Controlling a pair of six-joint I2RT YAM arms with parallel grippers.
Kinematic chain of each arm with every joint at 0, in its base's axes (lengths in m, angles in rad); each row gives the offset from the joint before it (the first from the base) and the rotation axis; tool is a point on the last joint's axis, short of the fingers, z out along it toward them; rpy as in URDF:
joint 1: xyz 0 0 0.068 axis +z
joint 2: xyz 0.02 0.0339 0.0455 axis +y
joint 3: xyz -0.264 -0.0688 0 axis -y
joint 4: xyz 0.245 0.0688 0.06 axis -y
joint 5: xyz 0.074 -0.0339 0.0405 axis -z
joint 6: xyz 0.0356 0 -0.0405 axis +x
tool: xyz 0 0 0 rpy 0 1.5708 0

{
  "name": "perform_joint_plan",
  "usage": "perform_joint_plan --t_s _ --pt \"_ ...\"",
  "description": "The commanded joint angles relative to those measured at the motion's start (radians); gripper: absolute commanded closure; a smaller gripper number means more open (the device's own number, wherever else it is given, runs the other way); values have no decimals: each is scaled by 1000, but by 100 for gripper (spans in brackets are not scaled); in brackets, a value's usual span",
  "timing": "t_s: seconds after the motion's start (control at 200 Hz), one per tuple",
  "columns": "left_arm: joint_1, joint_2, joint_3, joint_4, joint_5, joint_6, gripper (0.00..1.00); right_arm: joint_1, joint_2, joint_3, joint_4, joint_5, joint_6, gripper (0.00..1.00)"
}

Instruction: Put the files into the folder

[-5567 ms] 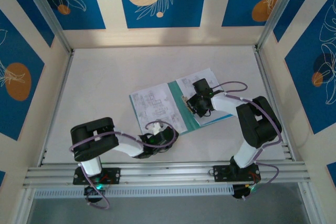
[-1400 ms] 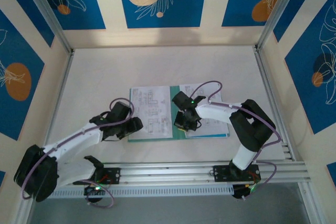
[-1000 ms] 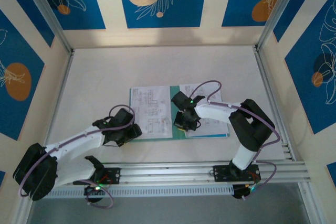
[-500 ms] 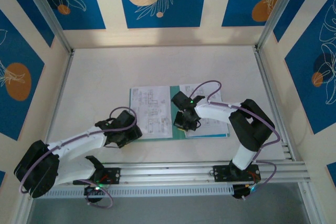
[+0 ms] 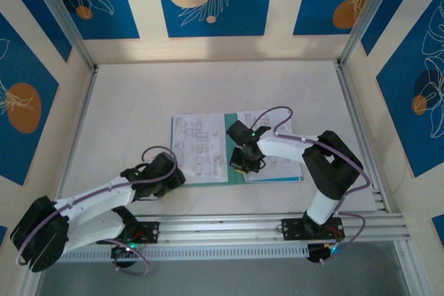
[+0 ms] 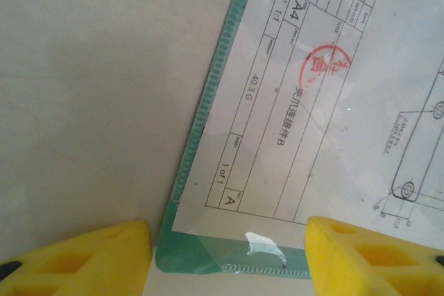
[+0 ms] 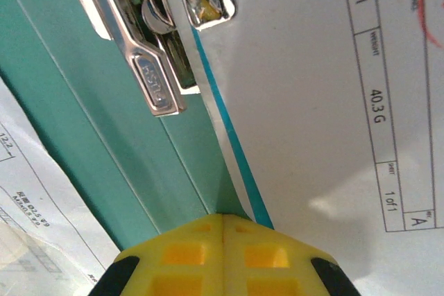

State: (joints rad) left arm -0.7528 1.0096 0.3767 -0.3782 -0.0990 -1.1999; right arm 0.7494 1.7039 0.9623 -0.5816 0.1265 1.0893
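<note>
The top camera looks down from high on the near side of the folder (image 5: 237, 175), taking in the whole bench (image 5: 208, 88). The left wrist camera sits close above the folder's near-left corner, the right wrist camera closer above its clip (image 7: 156, 81); all three share the folder.

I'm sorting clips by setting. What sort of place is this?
Likely a purpose-built robot test cell rather than an office: a white tabletop boxed in by blue patterned wall panels, with the left arm and right arm bolted to an aluminium rail at its near edge.
</note>
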Motion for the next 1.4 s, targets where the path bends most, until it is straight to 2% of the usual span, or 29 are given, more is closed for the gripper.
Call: perform_joint_plan --t_s 0.0,0.21,0.78,0.92,1.055,1.18,1.395 --pt "-19 -23 -59 218 41 -29 42 -2 79 -45 -18 13 0 99" --pt "-20 -105 -98 245 33 -30 44 -2 86 -45 -11 8 0 99" --pt "-25 -171 -117 238 21 -33 57 -2 91 -43 -9 5 -1 99" --pt "-27 -167 -117 247 18 -30 70 -1 93 -45 -6 2 -2 99" --pt "-31 -167 -99 222 6 -22 91 -4 92 -35 -5 -2 -11 99" --pt "-46 -176 -50 137 -27 -3 100 7 79 17 -20 -9 -51 91" --pt "-77 -180 78 -104 -142 18 100 13 -7 123 -60 -79 -78 63"
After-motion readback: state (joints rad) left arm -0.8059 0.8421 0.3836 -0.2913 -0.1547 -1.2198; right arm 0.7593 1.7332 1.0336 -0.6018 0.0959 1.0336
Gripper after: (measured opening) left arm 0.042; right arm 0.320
